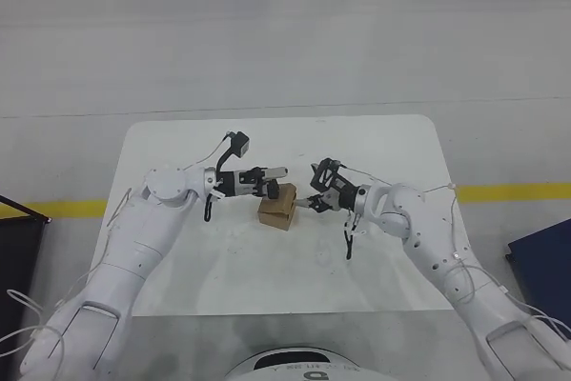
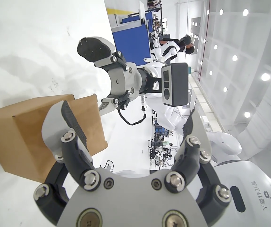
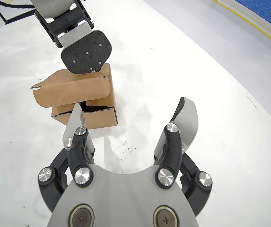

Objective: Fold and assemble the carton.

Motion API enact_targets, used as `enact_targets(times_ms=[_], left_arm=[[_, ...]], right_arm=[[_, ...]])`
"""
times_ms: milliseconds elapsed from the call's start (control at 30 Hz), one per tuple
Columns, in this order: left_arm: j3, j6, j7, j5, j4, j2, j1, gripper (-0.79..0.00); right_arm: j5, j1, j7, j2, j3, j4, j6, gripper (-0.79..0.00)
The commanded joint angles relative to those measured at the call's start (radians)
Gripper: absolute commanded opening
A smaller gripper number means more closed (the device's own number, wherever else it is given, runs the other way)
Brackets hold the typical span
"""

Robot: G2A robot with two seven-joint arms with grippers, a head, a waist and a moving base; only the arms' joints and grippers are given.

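Observation:
A small brown carton (image 1: 277, 208) stands near the middle of the white table (image 1: 361, 267). Its lid flap (image 3: 71, 90) is folded over the top and hangs slightly ajar, with a dark gap at the right edge. My left gripper (image 1: 272, 175) is open at the carton's far left side; one black pad (image 3: 86, 55) rests on the lid, and the other finger stays above. In the left wrist view the carton (image 2: 19, 138) lies beside that gripper (image 2: 128, 124). My right gripper (image 3: 130, 114) is open at the carton's right face, with one fingertip (image 3: 75, 116) close to the gap.
Faint scuff marks (image 3: 127, 148) dot the table to the right of the carton. A yellow floor line (image 1: 523, 191) runs past both table sides. A black frame (image 1: 4, 214) stands off the left edge and a blue panel (image 1: 557, 252) off the right.

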Motion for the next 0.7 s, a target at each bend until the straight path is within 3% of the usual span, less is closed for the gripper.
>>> enact_targets(times_ms=[0,333,500,667], left_arm=[[0.000,-0.002,0.001,-0.003,-0.002,0.000,0.003,0.000],[-0.006,-0.014,0.008,-0.008,-0.014,0.004,0.013,0.000],[-0.015,-0.012,0.015,-0.003,-0.026,0.009,0.024,0.000],[-0.014,-0.011,0.026,0.002,-0.035,0.011,0.033,0.000]], right_arm=[[-0.002,-0.001,0.003,-0.001,-0.002,-0.003,0.002,-0.111],[-0.008,0.004,0.023,-0.002,0.016,0.017,0.031,-0.095],[0.000,-0.016,-0.017,0.016,0.084,0.019,-0.012,-0.037],[-0.002,-0.065,-0.041,0.032,0.127,-0.057,-0.058,-0.043]])
